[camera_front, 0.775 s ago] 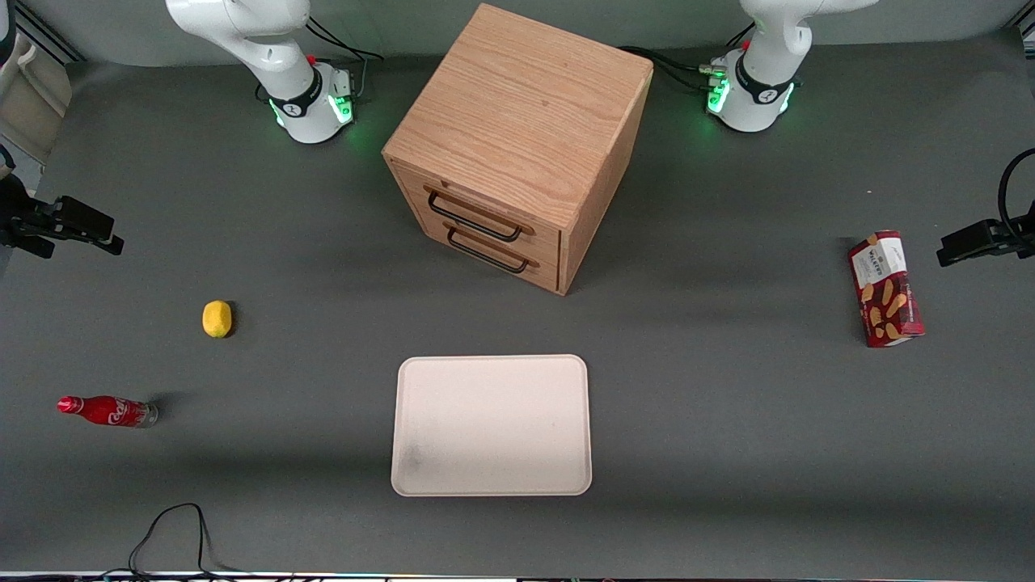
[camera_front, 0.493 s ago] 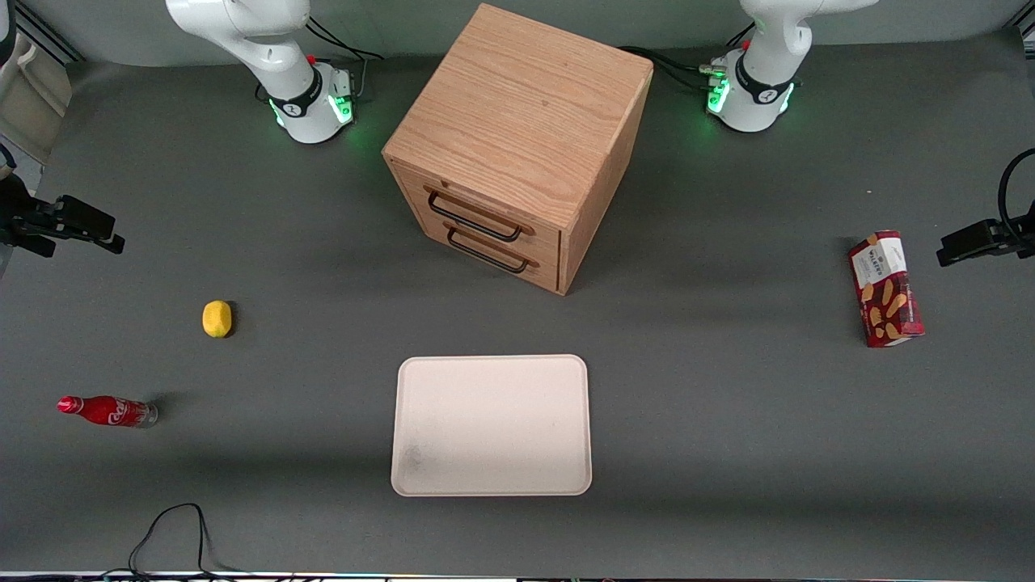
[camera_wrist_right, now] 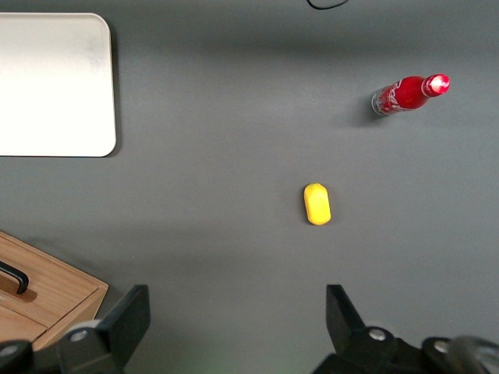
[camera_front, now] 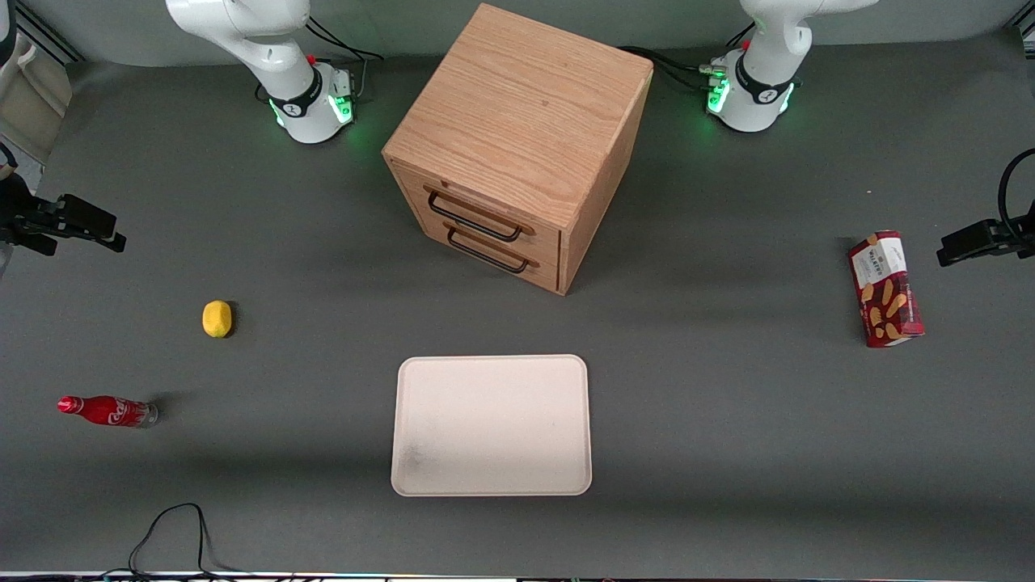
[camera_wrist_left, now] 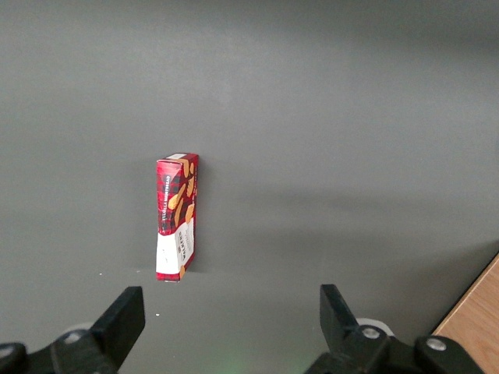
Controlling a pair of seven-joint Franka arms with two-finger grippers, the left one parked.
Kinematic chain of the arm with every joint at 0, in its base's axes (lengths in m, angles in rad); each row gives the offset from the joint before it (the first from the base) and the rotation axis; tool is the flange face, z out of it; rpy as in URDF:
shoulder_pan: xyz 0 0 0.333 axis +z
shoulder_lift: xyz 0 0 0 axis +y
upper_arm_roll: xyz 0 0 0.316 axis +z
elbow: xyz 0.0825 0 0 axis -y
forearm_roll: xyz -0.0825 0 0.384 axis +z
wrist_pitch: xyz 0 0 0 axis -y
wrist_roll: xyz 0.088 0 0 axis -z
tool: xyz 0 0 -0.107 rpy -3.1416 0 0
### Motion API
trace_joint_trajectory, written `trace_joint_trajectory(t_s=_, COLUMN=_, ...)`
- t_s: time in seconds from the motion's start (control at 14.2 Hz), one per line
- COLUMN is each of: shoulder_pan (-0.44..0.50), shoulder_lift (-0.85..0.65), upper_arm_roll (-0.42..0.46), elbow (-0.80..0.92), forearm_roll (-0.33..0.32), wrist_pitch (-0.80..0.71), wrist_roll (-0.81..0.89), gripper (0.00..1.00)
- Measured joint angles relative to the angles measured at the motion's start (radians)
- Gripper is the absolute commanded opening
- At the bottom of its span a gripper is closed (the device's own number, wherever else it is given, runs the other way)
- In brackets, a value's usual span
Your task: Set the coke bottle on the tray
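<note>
Right wrist view, coke bottle on its side (well apart), end effector spread.

White arm, green-lit base, black cables; gripper fingers apparently black

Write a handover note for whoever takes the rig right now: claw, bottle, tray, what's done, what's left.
Claw: open, holding nothing, up above the table near the lemon, well clear of the bottle.
Bottle: lying on the table toward the working arm's end, nearer the front camera than the lemon.
Tray: in front of the drawers, nothing on it.
Done: nothing yet, bottle untouched.
Left: reach the bottle, grasp it, carry it over, set it on the tray.
</note>
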Motion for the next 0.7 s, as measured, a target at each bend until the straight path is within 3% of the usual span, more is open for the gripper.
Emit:
trace_joint_trajectory(t_s=0.49, shoulder_pan=-0.017, shoulder_lift=0.021, upper_arm_roll=-0.016, elbow=0.016, forearm_roll=-0.007, wrist_pitch=0.002, wrist_roll=-0.028, gripper=1.0)
trace_joint_trajectory(t_s=0.7, shoulder_pan=-0.059, shoulder_lift=0.121, upper_arm_roll=-0.054, elbow=0.131, forearm_roll=-0.008, wrist_pitch=-0.035, wrist_roll=-0.114, gripper=1.0)
